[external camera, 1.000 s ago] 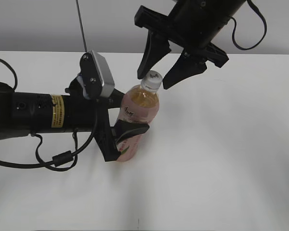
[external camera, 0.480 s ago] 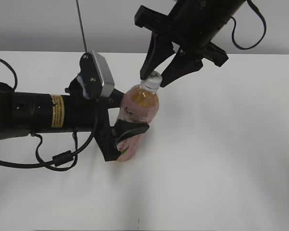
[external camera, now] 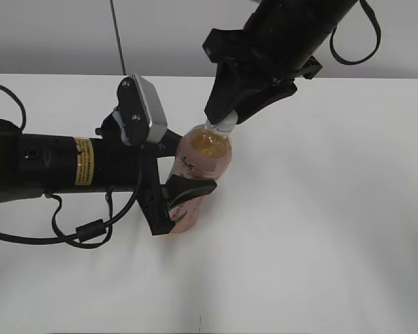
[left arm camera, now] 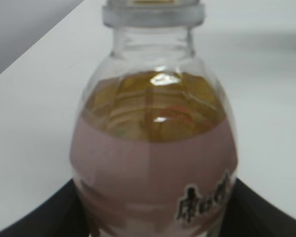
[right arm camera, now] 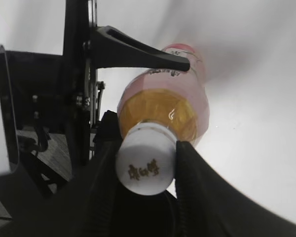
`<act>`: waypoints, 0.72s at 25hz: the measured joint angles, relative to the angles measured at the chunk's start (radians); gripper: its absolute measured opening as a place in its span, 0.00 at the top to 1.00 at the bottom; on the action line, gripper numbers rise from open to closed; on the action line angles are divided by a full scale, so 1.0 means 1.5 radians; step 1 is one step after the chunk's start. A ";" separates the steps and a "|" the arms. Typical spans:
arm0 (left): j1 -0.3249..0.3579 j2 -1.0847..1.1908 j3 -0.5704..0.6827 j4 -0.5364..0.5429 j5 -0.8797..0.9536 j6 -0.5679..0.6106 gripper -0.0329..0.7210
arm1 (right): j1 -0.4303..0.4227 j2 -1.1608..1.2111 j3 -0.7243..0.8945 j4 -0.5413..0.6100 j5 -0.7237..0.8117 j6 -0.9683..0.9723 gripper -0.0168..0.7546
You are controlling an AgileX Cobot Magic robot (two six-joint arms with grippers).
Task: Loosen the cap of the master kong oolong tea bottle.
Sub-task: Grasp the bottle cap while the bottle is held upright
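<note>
The master kong oolong tea bottle, clear with amber tea and a pink label, stands tilted on the white table. My left gripper is shut on its labelled body; the left wrist view shows the bottle up close between the black jaws. My right gripper comes down from above and is shut on the cap. In the right wrist view the white cap, with a small dark mark on top, sits pinched between the two black fingers, with the bottle below it.
The white table extends to the right and front of the bottle. A grey wall stands behind the table's far edge. The left arm's body and its cable lie across the left side of the table.
My right gripper has stayed over the bottle top and closed from partly open onto the cap. The left gripper and bottle have stayed in place.
</note>
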 joint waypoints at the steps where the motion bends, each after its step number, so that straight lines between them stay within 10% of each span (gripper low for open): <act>1: 0.000 0.000 0.000 0.000 0.000 0.001 0.40 | 0.000 0.000 0.000 -0.002 0.001 -0.028 0.61; 18: 0.000 0.000 0.000 -0.037 0.011 -0.004 0.40 | 0.002 0.001 0.000 0.008 -0.065 -0.690 0.62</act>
